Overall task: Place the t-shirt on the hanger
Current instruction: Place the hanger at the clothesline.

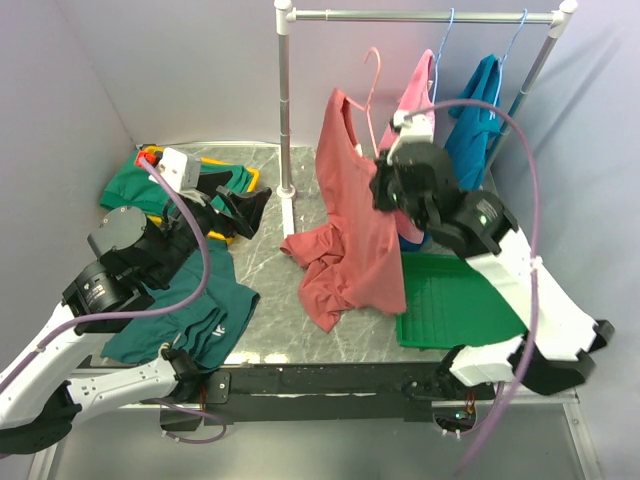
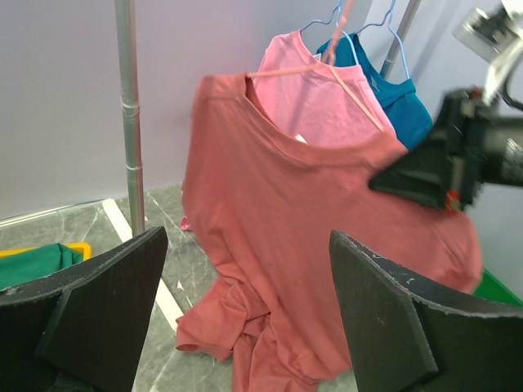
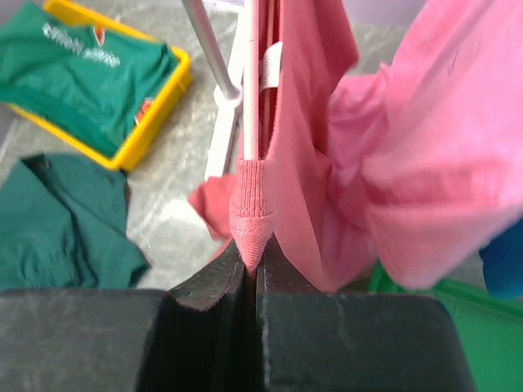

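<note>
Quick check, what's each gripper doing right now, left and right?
Left gripper: open, holding nothing.
Right gripper: closed, pinching a folded edge of the dusty brick-red cloth t-shirt.

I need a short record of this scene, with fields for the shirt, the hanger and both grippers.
t-shirt: brick-red, held up near the collar, lower part heaped on the table
hanger: salmon-pink, at the collar, hook below the rail, not hung
right gripper: shut on a fold of the t-shirt
left gripper: open, empty, facing the t-shirt
</note>
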